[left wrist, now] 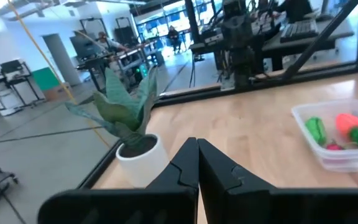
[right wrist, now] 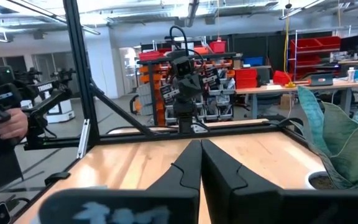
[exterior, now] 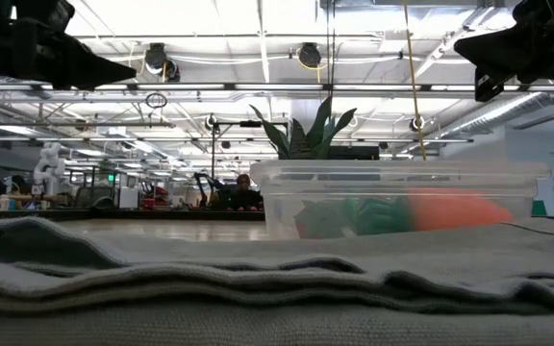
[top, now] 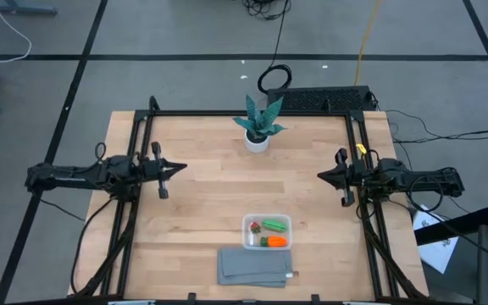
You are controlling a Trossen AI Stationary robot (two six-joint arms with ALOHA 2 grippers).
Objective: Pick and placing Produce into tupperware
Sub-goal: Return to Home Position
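Observation:
The clear tupperware (top: 267, 230) stands on the table near its front edge. In it lie the green piece (top: 273, 224), the orange carrot-like piece (top: 275, 241) and the small reddish berry (top: 255, 226). It also shows in the left wrist view (left wrist: 337, 138) and the low view (exterior: 397, 197). My left gripper (top: 181, 169) is shut and empty, held above the table's left side. My right gripper (top: 322, 176) is shut and empty, held above the table's right side.
A teal leafy plant in a white pot (top: 257, 127) stands at the far middle of the table. A flat grey folded cloth (top: 256, 266) lies at the front edge, just in front of the box. A black frame (top: 252, 113) edges the table.

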